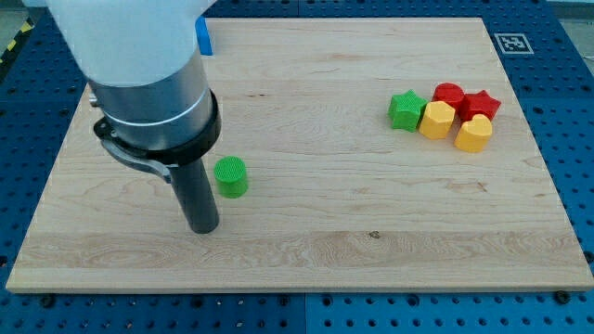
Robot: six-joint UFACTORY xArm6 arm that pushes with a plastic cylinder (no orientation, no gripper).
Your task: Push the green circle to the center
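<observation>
Green circle (pixel 230 176) left of centre, my tip (pixel 204 228) just beside, perhaps touching

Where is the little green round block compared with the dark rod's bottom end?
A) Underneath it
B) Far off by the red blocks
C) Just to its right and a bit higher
C: the green circle sits just to the view's right of my tip, slightly higher.

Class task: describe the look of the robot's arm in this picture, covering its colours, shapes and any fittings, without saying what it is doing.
The arm has a broad white upper casing, then a grey metallic cylinder with a thin pale ring around it. A black collar with a small bracket sits beneath. From it runs a straight, dark, round rod ending in my tip. No cables, jaws or printed markings show on it.
</observation>
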